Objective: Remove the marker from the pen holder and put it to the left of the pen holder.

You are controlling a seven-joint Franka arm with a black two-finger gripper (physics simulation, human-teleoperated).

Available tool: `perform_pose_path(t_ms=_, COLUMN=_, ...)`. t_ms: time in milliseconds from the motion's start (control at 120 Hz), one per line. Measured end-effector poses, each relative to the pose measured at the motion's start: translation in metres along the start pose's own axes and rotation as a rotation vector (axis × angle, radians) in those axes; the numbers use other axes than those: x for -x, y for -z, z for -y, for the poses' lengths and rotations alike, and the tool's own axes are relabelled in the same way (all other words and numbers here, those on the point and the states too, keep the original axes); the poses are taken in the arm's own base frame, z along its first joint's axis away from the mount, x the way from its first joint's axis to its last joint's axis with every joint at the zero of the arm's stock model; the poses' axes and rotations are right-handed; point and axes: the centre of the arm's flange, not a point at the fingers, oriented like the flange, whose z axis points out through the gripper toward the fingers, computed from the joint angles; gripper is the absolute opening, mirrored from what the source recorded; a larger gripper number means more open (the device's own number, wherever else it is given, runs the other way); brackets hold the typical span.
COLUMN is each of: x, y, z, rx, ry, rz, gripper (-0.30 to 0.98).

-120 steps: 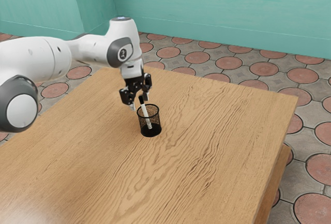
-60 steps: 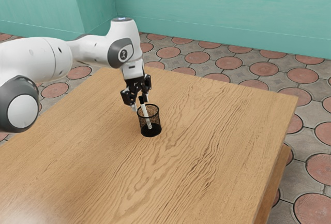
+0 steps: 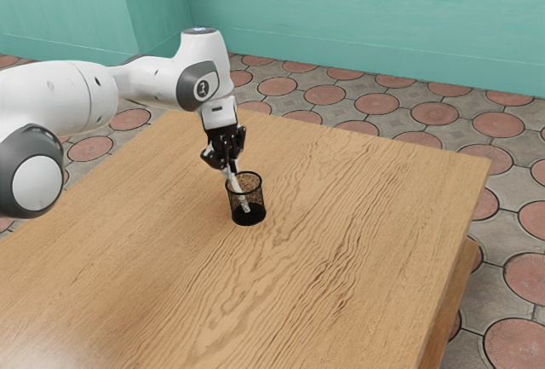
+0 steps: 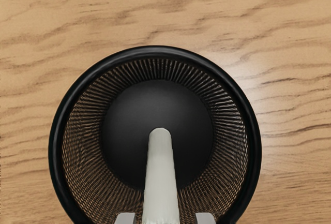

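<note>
A pale marker (image 4: 161, 182) is seen inside a black mesh pen holder (image 4: 155, 52).
The round rim is viewed from above, with ribbed mesh walls narrowing to a dark, solid base (image 4: 155, 102); over the base the marker's rounded end is seen, and its body is shown widening across the mesh until it is cut off by the frame. Around the holder, streaked wood grain is shown on the tabletop (image 4: 289, 69), with a soft pale glare beside the rim.

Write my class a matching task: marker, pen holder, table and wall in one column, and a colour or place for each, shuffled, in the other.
1. marker
2. pen holder
3. table
4. wall

A. black, with mesh sides
B. teal, beyond the tiled floor
C. white, its lower end inside a container
D. brown, with wood grain

Pairs: 1-C, 2-A, 3-D, 4-B
</note>
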Motion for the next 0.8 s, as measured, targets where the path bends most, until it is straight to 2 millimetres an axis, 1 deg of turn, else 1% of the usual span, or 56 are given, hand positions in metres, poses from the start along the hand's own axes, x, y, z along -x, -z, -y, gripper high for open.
perform_pose_path(t_ms=183, x=0.000, y=0.003, z=0.000, rx=-0.009, ry=0.006, rz=0.001, gripper=-0.04)
perform_pose_path(t_ms=250, x=0.000, y=0.008, z=0.001, rx=-0.018, ry=0.008, rz=0.000, gripper=-0.06)
perform_pose_path(t_ms=300, x=-0.001, y=0.018, z=0.000, rx=-0.034, ry=0.009, rz=0.001, gripper=-0.07)
perform_pose_path(t_ms=367, x=-0.002, y=0.041, z=-0.002, rx=-0.067, ry=0.011, rz=0.005, gripper=-0.08)
perform_pose_path(t_ms=417, x=-0.003, y=0.064, z=-0.005, rx=-0.097, ry=0.011, rz=0.009, gripper=-0.09)
perform_pose_path(t_ms=467, x=-0.006, y=0.092, z=-0.010, rx=-0.128, ry=0.010, rz=0.014, gripper=-0.09)
perform_pose_path(t_ms=558, x=-0.013, y=0.150, z=-0.025, rx=-0.191, ry=0.007, rz=0.020, gripper=-0.10)
perform_pose_path(t_ms=592, x=-0.013, y=0.165, z=-0.030, rx=-0.206, ry=0.010, rz=0.022, gripper=-0.10)
perform_pose_path(t_ms=633, x=-0.006, y=0.176, z=-0.035, rx=-0.213, ry=0.021, rz=0.023, gripper=-0.10)
perform_pose_path(t_ms=683, x=0.009, y=0.180, z=-0.039, rx=-0.208, ry=0.044, rz=0.025, gripper=-0.10)
perform_pose_path(t_ms=750, x=0.034, y=0.176, z=-0.043, rx=-0.193, ry=0.080, rz=0.025, gripper=-0.10)
perform_pose_path(t_ms=800, x=0.050, y=0.166, z=-0.043, rx=-0.173, ry=0.103, rz=0.024, gripper=-0.10)
